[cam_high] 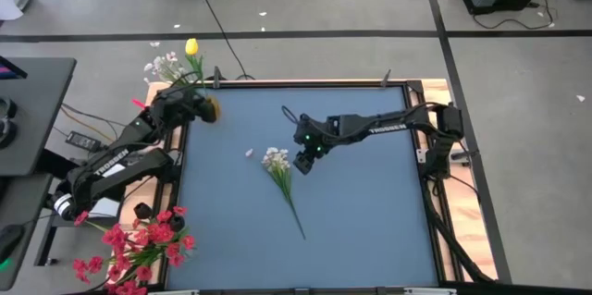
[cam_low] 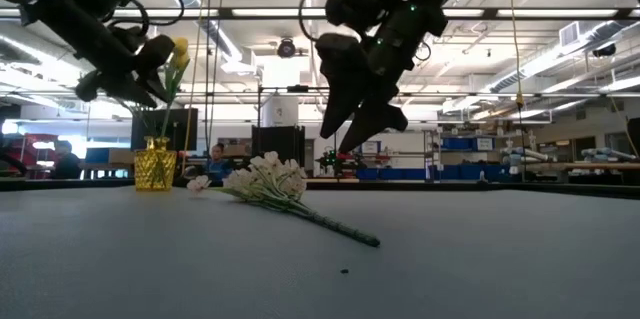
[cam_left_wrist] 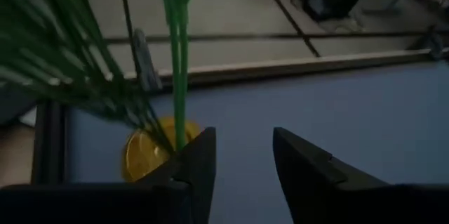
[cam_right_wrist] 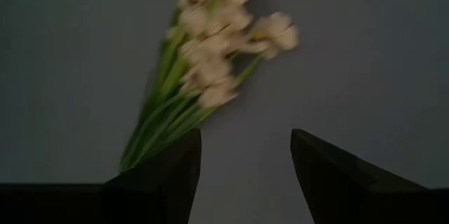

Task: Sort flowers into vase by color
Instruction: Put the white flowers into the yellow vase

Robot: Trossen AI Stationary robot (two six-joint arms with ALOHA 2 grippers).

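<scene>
The right gripper (cam_right_wrist: 245,175) hangs above the white sprig (cam_high: 277,162), its fingers spread wide with nothing between them; in the right wrist view the blossoms and the upper stems sit just ahead of the fingertips. The sprig lies flat on the blue table (cam_high: 370,221), blossom end toward the yellow vase (cam_low: 154,165) at the far left corner, its green stem (cam_low: 335,225) trailing away from that vase.

It looks very light and springy, likely to skid or roll under a push, with soft blossoms that would crush or shed. The bundled stems just below the blossoms look like the firmest place to pinch, fingers straddling them crosswise.

The left gripper (cam_left_wrist: 242,175) sits over the yellow vase, also spread and empty, beside the stems already standing in it. Red sprigs (cam_high: 139,244) stand well apart from that vase, off the table's near left corner.
</scene>
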